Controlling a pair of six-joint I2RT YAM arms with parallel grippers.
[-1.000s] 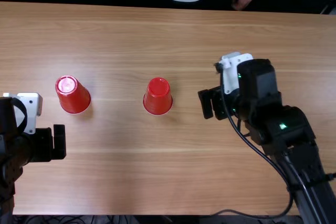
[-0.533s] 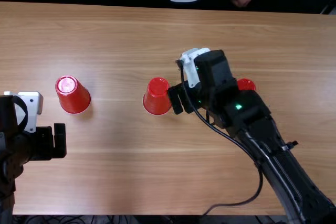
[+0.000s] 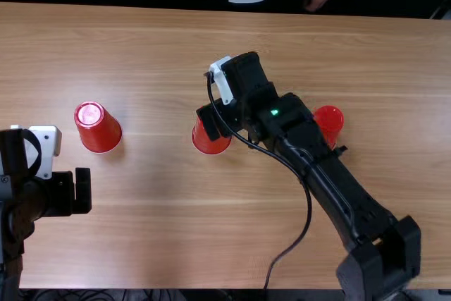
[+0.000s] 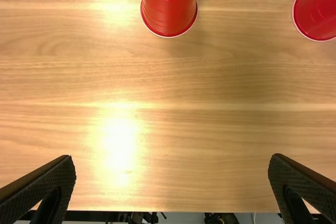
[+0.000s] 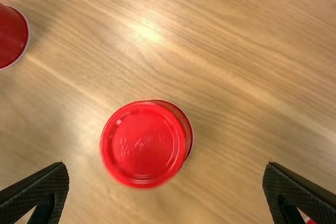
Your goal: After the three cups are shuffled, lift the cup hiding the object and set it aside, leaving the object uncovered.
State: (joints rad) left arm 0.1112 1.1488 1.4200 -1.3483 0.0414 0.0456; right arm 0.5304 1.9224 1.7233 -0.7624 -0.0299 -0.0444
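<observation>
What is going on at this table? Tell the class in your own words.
Three red cups stand upside down in a row on the table. The right gripper reaches across and hovers over the middle cup, fingers open, not yet gripping it. The left cup and right cup stand untouched. The left gripper sits near the table's near left edge, fingers open, holding nothing. No cup is lifted, so nothing hidden shows yet.
</observation>
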